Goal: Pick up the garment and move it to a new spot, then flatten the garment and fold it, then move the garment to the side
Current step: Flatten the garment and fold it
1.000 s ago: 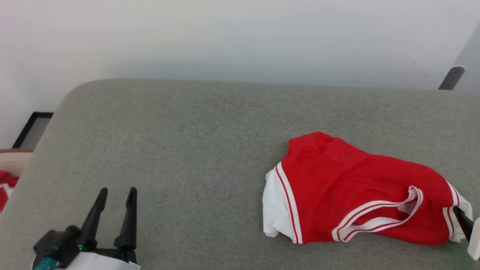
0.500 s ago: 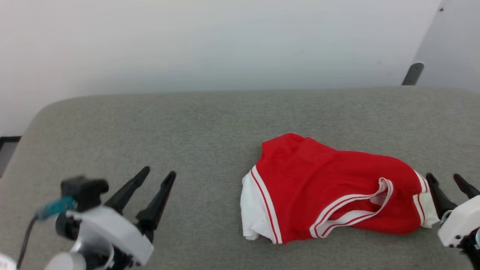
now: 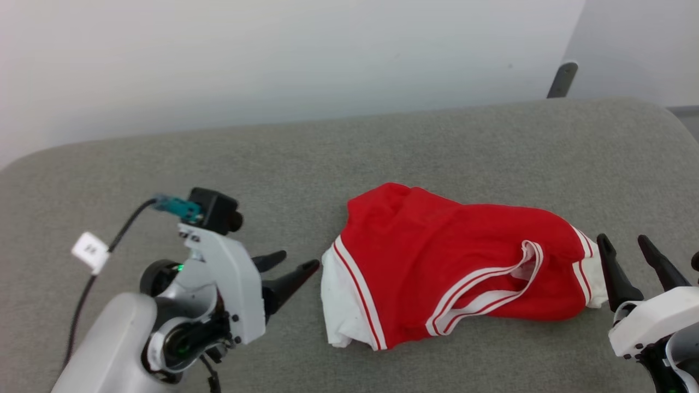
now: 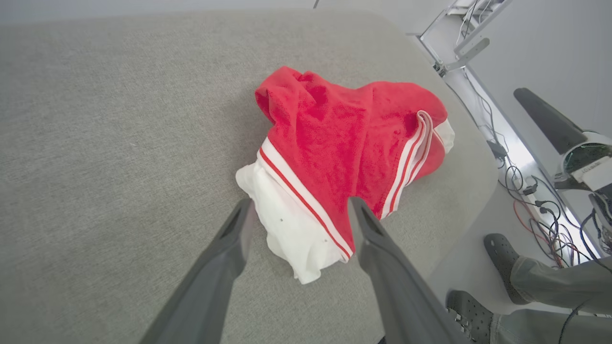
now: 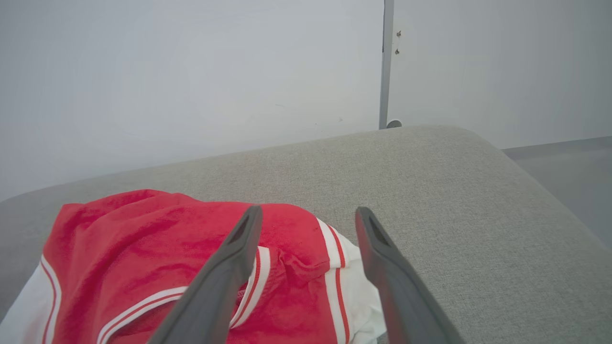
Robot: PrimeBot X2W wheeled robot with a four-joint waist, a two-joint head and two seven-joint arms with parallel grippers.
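Surface: a grey woven upholstered pad with rounded corners and edges (image 3: 382,153) is lying in front of a plain white wall (image 3: 273,54). Its cloth is showing a fine, even, matte weave.

Item under inspection: the bright red soft-fabric short-sleeved garment (image 3: 453,262) is resting on the pad, right of the pad's middle and towards its near edge. It is bunched and rumpled, not flat, with a raised fold at the end nearest the pad's far edge. Its long axis is running across the pad from left to right. One white sleeve end, bordered by a red-and-white stripe, is pointing to the pad's left side. The other white sleeve end is pointing to the pad's right side. The striped neckline band is looping open along the side facing the pad's near edge.

Left gripper (image 3: 299,259): the two long dark fingers are standing apart and gripping nothing. They are pointing across the pad at the left sleeve end, with the tips just beside it. They are not touching the cloth.

Right gripper (image 3: 622,238): the fingers are spread wide and are holding nothing. They are standing over the pad's right part, just beside the right sleeve end.

Beyond the pad's right edge, loose cables (image 4: 540,215) are trailing over the pale floor, and a person's dark perforated shoes (image 4: 499,248) are standing there.
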